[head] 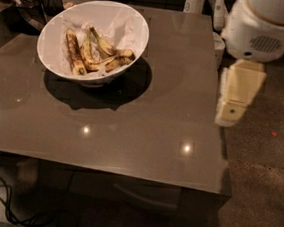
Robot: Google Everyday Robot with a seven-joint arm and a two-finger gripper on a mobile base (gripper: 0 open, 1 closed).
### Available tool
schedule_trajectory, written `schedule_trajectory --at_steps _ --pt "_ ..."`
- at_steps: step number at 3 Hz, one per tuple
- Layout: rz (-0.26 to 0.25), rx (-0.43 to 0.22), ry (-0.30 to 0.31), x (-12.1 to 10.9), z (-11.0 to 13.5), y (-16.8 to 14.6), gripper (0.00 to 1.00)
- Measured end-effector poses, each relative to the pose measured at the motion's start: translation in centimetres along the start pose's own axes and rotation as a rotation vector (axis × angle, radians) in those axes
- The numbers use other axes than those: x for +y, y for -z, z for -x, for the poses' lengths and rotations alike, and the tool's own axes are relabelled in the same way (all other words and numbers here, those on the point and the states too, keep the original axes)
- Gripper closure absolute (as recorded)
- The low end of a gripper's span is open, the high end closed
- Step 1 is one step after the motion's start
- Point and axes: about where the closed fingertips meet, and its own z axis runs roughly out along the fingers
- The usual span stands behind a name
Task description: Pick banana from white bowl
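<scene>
grasp not yet begun

the near half of the surface [145,131] leaves broad room for a reach. the gripper [236,94] hangs at its right edge, well apart from the fruit; open or closed, i cannot tell. far left, the banana [73,52] lies leftmost inside the white bowl [135,24], unlifted.
</scene>
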Motion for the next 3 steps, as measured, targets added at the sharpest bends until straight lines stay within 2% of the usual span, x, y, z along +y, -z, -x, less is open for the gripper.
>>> schedule_trajectory --at_steps 1,2,3 --pt "-0.017 -0.007 0.008 -0.4 0.5 0.1 0.0" --pt "0.011 -0.067 -0.009 -1.7 2.5 0.1 0.0" --pt "0.008 -0.109 -0.018 -5.2 6.6 1.3 0.0"
